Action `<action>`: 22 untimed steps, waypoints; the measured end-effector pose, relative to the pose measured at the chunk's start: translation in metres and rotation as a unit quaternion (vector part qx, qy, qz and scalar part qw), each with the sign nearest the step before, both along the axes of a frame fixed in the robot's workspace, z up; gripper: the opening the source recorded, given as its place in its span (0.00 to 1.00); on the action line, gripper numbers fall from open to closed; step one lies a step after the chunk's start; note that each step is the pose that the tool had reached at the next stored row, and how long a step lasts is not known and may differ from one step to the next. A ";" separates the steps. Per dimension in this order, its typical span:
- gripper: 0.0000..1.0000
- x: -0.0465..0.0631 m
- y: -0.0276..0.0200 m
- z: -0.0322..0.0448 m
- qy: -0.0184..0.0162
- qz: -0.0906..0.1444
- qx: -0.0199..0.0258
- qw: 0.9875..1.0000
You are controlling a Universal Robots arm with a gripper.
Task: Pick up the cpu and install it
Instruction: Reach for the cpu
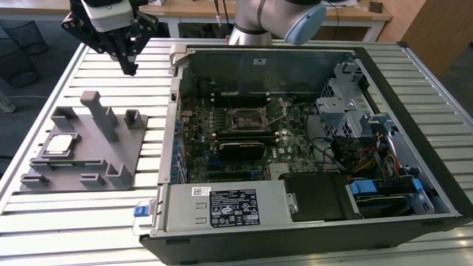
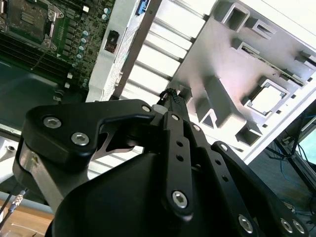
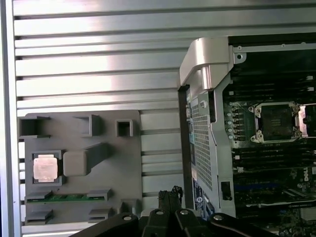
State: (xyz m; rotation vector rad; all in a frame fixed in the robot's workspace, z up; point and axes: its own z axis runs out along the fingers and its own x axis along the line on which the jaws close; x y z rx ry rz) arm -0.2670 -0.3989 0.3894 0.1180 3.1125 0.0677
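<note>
Hanging over bare slats of the table (image 1: 155, 83), the gripper (image 1: 130, 67) sits well in from the table edge where the arm is mounted. It is above the gap between the grey holder (image 1: 122, 160) and a back corner of the open computer case (image 1: 258, 61). Its fingers are pressed together into one tip with nothing between them, and both wrist views show the same.

The cpu (image 1: 59, 145) has not been picked up. It lies flat in a square recess of the holder, by the holder edge farthest from the case, well apart from the gripper. In the first wrist view its pale top (image 3: 45, 168) fills the recess almost to the walls.

Several things could go wrong from here:
- **Closed fingers:** coming down like this, they would land on the chip's top and could scratch it or push it crooked in the recess.
- **Thin edges:** once open, the fingers have little room on the chip's edges, so a shallow or off-centre pinch could let it tilt or drop.
- **The tall post (image 1: 99, 113):** it rises just beside the recess and could catch a finger on the way down.
- **The socket (image 1: 247, 117):** it sits deep inside the case among other parts, and a chip set down turned or tilted would likely damage the contacts.
</note>
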 end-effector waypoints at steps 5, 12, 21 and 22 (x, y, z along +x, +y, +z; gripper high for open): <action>0.11 -0.005 0.0001 -0.0003 0.000 0.000 0.000 1.000; 0.11 -0.015 0.0006 -0.0007 0.000 0.000 0.000 1.000; 0.11 -0.029 0.0008 -0.0012 0.000 0.000 0.000 1.000; 0.11 -0.030 0.0008 -0.0013 0.000 0.000 0.000 1.000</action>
